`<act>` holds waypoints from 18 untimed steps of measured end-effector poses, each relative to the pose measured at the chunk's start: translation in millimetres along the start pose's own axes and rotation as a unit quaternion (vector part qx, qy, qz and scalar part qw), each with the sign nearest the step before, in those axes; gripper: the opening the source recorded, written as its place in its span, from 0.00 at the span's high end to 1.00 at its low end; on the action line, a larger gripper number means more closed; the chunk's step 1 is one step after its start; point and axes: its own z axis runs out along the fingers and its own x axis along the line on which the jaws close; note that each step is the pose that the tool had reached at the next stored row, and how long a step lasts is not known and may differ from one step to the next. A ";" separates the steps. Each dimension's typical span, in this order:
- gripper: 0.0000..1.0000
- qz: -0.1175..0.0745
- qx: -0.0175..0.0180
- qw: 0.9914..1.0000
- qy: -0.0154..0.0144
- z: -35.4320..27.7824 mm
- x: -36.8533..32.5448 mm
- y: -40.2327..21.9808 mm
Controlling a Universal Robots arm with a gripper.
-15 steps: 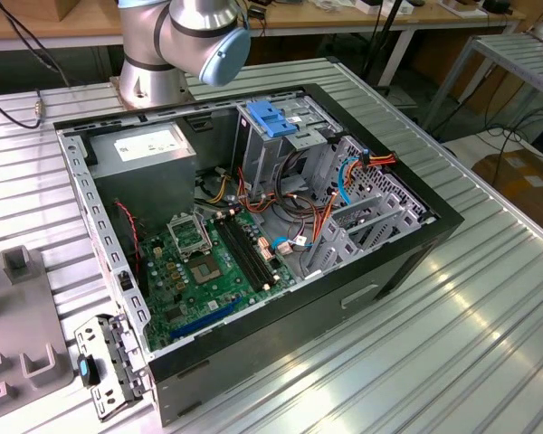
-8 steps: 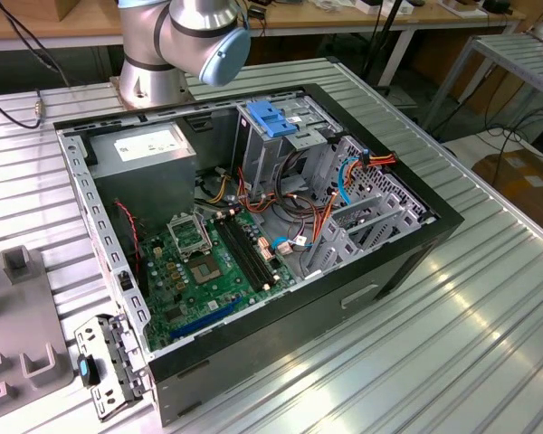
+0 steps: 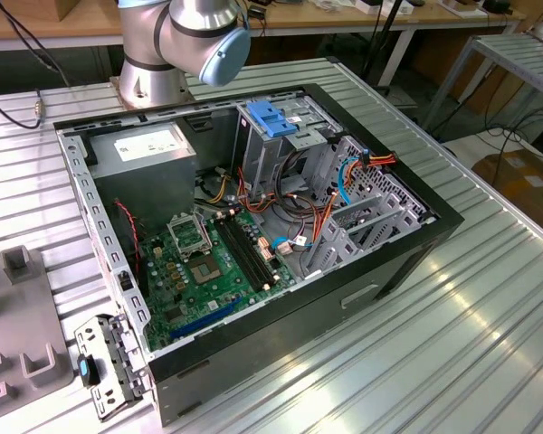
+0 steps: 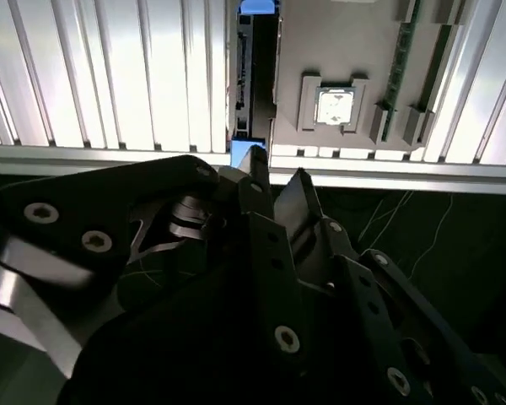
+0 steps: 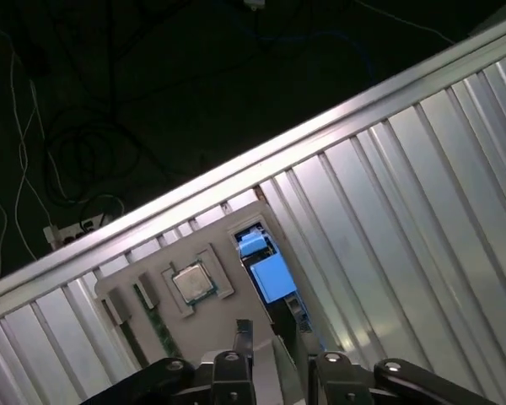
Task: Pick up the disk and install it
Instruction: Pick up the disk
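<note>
- Approach to the pickup is the step in hand, as I judge it: the gripper [image 4: 276, 175] hangs above the disk [image 4: 255, 76], fingers spread, with nothing between them.
- The disk stands on edge in a slot at the border of the grey tray [image 4: 337, 42], just beside a processor chip [image 4: 334, 106] in its own holder. Its blue rail ends show in the first wrist view.
- The disk is out of sight in the exterior view and still sits in the tray, outside the computer case [image 3: 281, 330], so nothing is installed yet.
- The grasp calls for a straight descent with the jaws lined up across the disk's thin edge, one on each flat face.
- The drive cage with its blue latch [image 3: 271, 117] looks the likely seat.
</note>
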 end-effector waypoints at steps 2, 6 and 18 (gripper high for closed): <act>0.58 -0.019 0.000 1.000 0.000 1.0 0.0 0.0; 0.58 -0.057 0.001 0.998 -0.001 3.9 -0.1 0.1; 0.58 -0.143 0.002 0.990 -0.003 20.2 1.2 3.2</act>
